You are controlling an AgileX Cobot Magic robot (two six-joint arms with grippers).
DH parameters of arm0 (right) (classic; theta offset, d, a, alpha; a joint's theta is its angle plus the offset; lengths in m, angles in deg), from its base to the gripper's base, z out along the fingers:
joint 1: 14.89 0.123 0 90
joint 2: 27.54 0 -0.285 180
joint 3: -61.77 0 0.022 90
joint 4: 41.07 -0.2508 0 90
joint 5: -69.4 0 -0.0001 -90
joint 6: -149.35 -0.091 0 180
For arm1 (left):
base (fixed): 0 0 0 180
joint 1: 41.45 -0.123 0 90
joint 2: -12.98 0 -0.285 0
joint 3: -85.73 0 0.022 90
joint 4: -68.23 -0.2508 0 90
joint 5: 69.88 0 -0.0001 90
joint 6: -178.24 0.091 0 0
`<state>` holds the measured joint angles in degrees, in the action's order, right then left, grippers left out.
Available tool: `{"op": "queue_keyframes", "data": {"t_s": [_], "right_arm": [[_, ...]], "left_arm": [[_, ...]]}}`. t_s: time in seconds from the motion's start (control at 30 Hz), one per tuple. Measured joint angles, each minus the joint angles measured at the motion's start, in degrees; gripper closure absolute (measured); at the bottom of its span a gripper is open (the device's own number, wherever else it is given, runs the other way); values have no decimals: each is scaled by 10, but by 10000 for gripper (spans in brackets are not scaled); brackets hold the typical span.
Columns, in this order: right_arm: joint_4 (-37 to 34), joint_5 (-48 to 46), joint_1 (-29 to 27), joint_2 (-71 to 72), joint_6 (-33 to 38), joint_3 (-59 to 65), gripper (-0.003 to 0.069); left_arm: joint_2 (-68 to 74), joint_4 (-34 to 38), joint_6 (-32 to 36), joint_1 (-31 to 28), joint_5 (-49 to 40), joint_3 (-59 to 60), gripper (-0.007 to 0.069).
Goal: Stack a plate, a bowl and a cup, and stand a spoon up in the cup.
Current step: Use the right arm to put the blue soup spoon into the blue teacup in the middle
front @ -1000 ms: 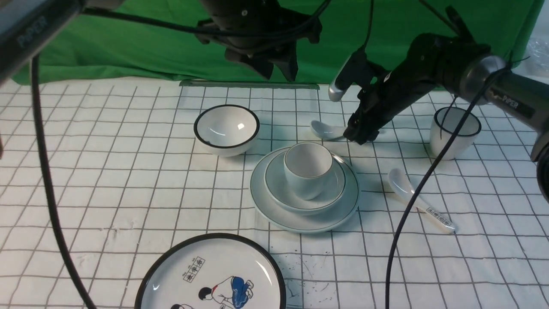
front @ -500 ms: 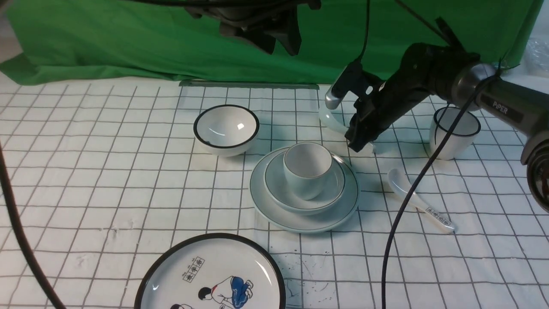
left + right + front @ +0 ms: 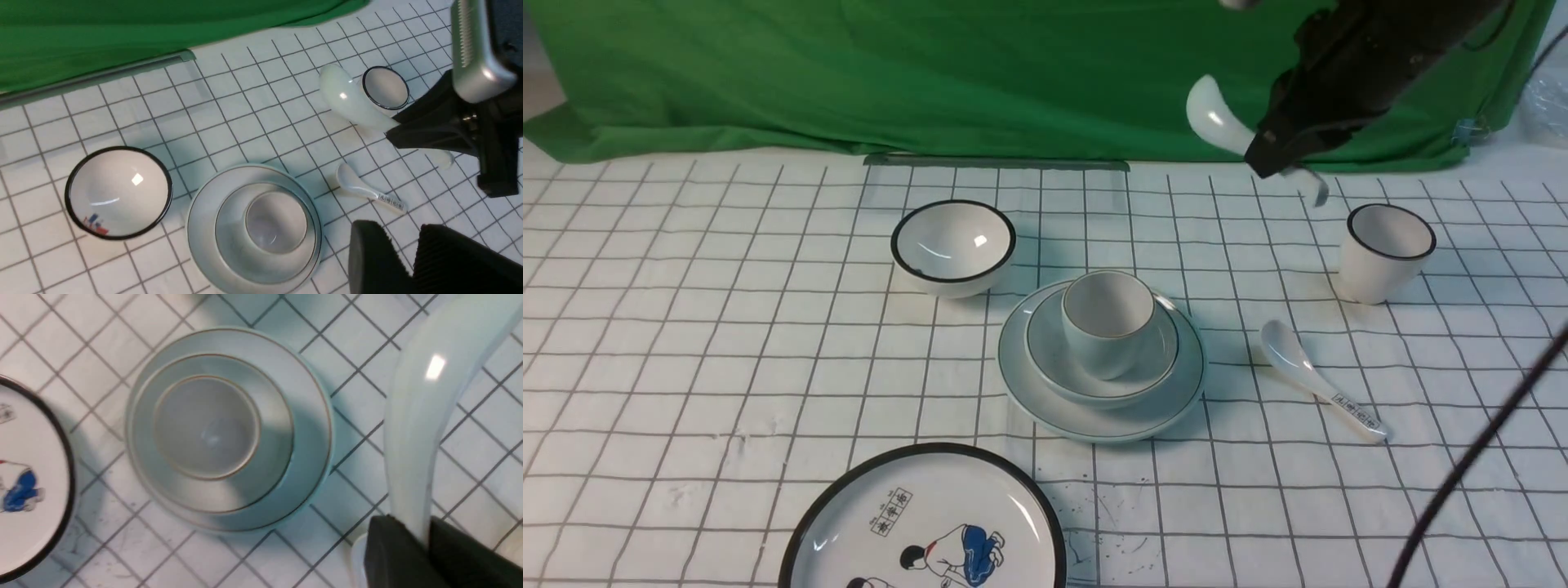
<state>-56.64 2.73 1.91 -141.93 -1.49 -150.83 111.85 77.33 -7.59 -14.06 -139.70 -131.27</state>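
Right fingers point(image 3: 1278, 147) pinch the spoon point(image 3: 1213, 122) above white gridded cloth point(image 3: 727, 327) before green backdrop point(image 3: 849, 73); left fingers point(image 3: 376, 261) unclear.

- The right arm point(image 3: 1372, 49) is held high, well above the cup point(image 3: 1108, 314) and off to its right, slanting down towards it.
- The right gripper point(image 3: 1267, 159) is pointed downward and leftward; its jaws are clamped on the handle of the spoon point(image 3: 1213, 118), whose bowl is left sticking out above them.
- The left gripper point(image 3: 404, 230) is held above the cup, which is looked down on from its wrist; its two black fingers point(image 3: 449, 261) are seen side by side, with nothing between them.
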Motion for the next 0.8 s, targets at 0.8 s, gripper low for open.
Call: {"op": "queue_keyframes", "data": {"t_s": [0.8], "right_arm": [[22,53,103,-45,-61,125,579]], "left_arm": [[-209,-29,1,0,120,403,615]]}}
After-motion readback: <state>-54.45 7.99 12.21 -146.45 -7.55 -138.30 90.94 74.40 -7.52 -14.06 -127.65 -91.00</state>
